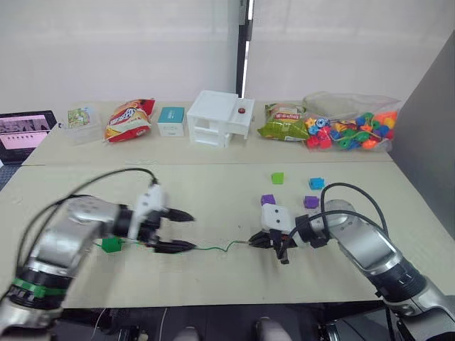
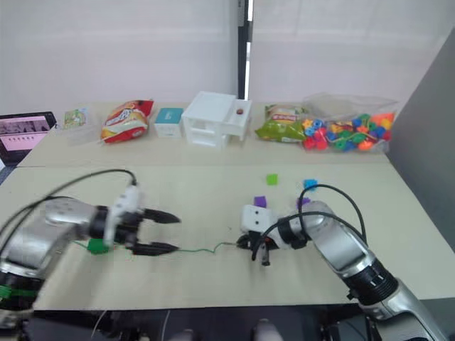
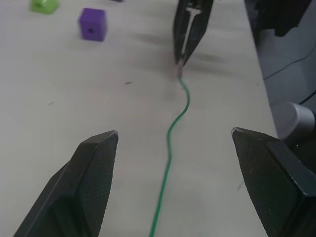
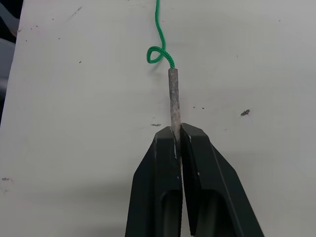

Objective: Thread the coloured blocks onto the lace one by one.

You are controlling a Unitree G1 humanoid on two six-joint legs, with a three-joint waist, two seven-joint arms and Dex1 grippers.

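The lace [image 1: 213,249] lies stretched across the table [image 1: 213,192], running side to side between the two arms, and its stiff grey tip [image 4: 173,98] is pinched in the right gripper [image 1: 274,245], whose fingers are pressed together on it. From that clamp the tip points back toward the left arm, so the lace's long axis lines up gripper to gripper. The left gripper [image 1: 181,231] hovers over the lace's middle with fingers spread wide, the cord passing between them, not touching either one that I can see.

Now the blocks: a dark green block [image 1: 110,245] sits just beside the left gripper, nearest to that arm. Two purple blocks [image 1: 268,200] sit just behind the right gripper, with the light green block [image 1: 277,177] and blue block [image 1: 316,183] farther back.

I'd judge the dark green block already threaded.

Beyond, the pale table carries snack bags [image 1: 128,119], a white toy house [image 1: 220,117] and a bag of beads [image 1: 352,128] along the wall.
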